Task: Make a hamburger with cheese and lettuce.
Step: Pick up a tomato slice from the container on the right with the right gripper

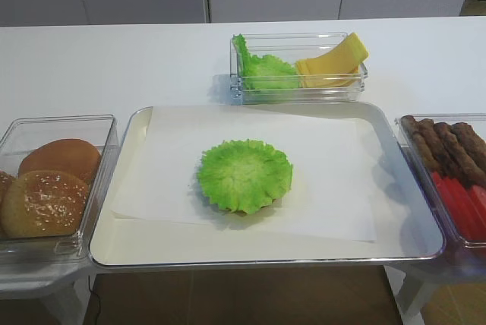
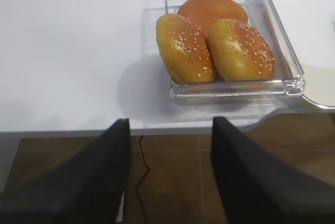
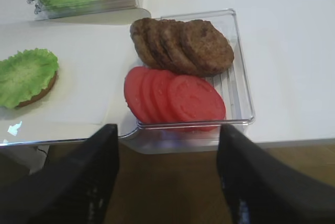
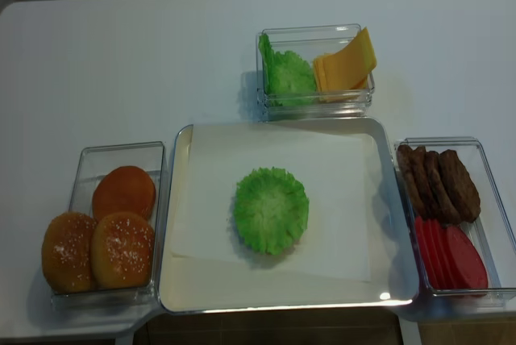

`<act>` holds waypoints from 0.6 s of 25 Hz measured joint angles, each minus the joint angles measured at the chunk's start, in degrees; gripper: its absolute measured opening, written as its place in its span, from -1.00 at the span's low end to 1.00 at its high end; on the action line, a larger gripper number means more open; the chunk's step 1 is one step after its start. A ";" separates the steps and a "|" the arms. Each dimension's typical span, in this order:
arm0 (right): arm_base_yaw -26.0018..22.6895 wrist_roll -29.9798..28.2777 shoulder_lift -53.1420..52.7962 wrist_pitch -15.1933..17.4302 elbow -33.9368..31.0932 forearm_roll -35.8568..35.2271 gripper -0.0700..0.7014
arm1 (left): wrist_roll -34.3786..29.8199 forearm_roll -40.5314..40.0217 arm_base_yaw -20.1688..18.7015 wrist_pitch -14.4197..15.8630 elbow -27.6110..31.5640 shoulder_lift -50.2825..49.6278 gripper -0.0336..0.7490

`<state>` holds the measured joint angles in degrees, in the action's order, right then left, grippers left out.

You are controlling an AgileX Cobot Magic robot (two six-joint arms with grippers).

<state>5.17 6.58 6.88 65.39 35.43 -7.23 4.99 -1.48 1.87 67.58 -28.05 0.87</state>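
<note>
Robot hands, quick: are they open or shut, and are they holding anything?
Left gripper: open, fingers spread, holding nothing, hanging off the table edge near the buns.
Right gripper: open, holding nothing, near the tomato slices.

Bright, even overhead light; soft shadows beneath the clear bins on the white tabletop [image 4: 121,63]. Small glare spots on the metal tray [image 4: 385,296] rim. Slightly soft wrist views, with dark blurred hand fingers [image 3: 63,182] up close.
</note>
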 joint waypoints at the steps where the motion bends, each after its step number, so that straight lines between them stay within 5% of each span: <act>1: 0.00 0.00 2.14 0.00 1.44 -0.26 0.34 | 0.00 0.00 0.00 0.00 0.00 0.00 0.03; 15: 0.00 0.31 30.68 -0.57 16.42 -1.44 0.34 | 0.00 0.00 0.00 0.00 0.00 0.00 0.03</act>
<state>5.17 6.89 37.56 64.83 51.86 -8.67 4.99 -1.48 1.87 67.58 -28.05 0.87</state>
